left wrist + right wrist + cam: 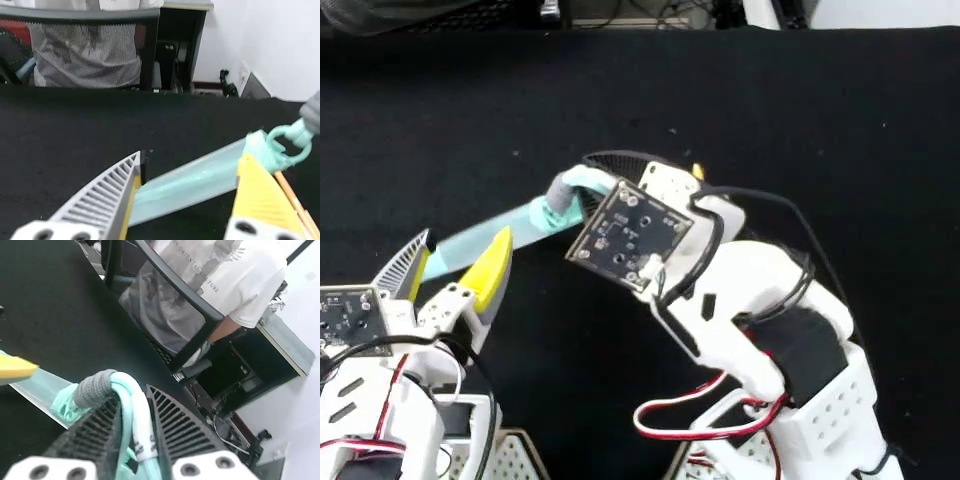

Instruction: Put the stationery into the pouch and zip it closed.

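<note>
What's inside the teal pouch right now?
Cannot tell: the pouch's teal wall covers its inside. It looks flat, lying between the open left pincer's sides, while the right pincer is shut on its cord loop.

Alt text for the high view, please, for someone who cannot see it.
A mint-green pouch runs across a black table between two robot grippers. The right gripper is shut on the loop at one end, while the open left gripper straddles the other end.
</note>
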You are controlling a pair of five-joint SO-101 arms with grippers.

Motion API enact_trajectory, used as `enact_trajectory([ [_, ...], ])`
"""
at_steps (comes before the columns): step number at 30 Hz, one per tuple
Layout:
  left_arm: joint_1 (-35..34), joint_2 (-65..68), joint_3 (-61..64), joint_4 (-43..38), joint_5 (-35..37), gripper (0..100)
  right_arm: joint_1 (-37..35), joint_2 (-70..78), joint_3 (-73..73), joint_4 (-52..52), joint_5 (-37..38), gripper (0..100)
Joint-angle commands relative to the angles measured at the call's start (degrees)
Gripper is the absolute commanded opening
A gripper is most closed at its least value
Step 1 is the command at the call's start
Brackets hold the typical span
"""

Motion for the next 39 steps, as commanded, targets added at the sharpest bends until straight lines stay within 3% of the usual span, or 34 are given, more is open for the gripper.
enact_trajectory([
  [1,-0.5,0.7,-1.4,-3.9,0.4,31,-3.0,-0.1,-0.5,0.1,0.4,1.1],
  [11,6.0,11.3,-2.1,-5.3,0.4,31,-3.8,-0.1,-0.4,0.2,0.4,1.1],
  [23,5.9,14.2,-3.6,-2.7,-0.1,31,-3.7,-0.5,-0.5,1.7,4.2,1.1],
  [30,5.9,14.2,-3.6,1.1,-4.0,31,1.4,-0.5,-2.2,2.8,5.1,1.1],
  [39,5.9,13.8,-4.1,3.1,-4.6,31,1.3,0.0,-3.3,-2.0,8.4,1.1],
])
